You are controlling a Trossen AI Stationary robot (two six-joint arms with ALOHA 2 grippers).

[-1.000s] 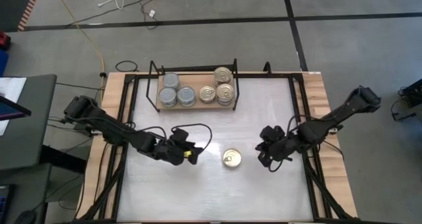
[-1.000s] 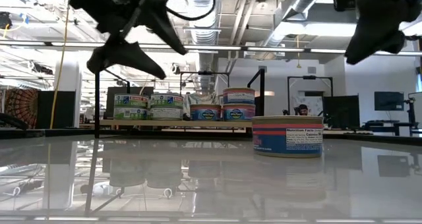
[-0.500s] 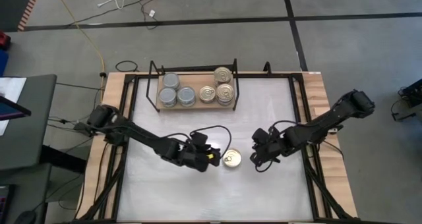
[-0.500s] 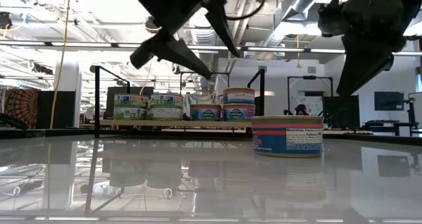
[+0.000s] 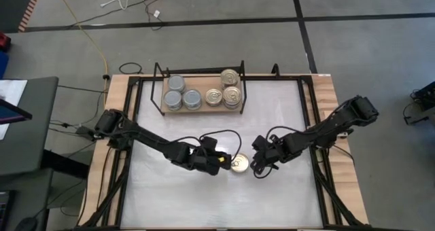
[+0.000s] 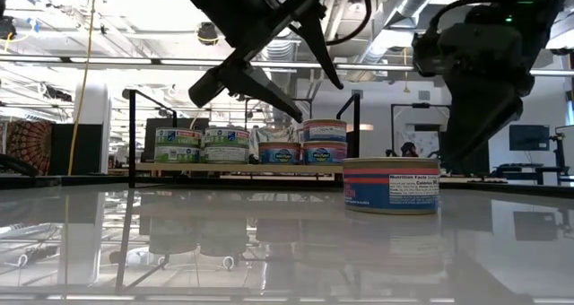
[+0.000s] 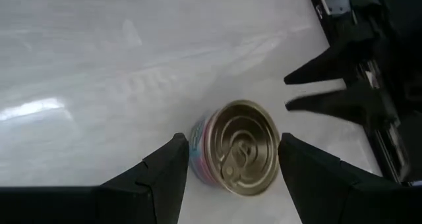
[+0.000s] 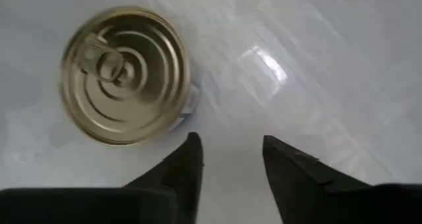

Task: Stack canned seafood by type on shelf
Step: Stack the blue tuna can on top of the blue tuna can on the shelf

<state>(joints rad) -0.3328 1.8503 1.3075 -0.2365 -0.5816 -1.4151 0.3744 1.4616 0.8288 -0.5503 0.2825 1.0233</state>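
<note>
Cans of seafood filled the shelf (image 5: 202, 82) at twelve o'clock on the white table (image 5: 204, 204): grey-topped cans (image 5: 178, 93) stood on its left half, gold-topped cans (image 5: 226, 89) on its right, and in the low view I read some of them as stacked two high. One loose gold-topped can (image 5: 238, 164) stood upright on the table near the middle, well apart from the shelf, its ring pull facing up.

From nine o'clock my left arm reached across the table, and the left gripper (image 5: 219, 162) hung just beside that loose can on its nine o'clock side. Through the left wrist camera I saw its fingers (image 7: 173, 168) spread apart, with the can lying ahead between them and untouched. They held nothing.

From three o'clock the right arm came in, and the right gripper (image 5: 257, 164) sat near the can's three o'clock side. Its fingers (image 8: 190, 159) stood apart with a clear gap and gripped nothing; the can lay just off to one side of them, not between them.
</note>
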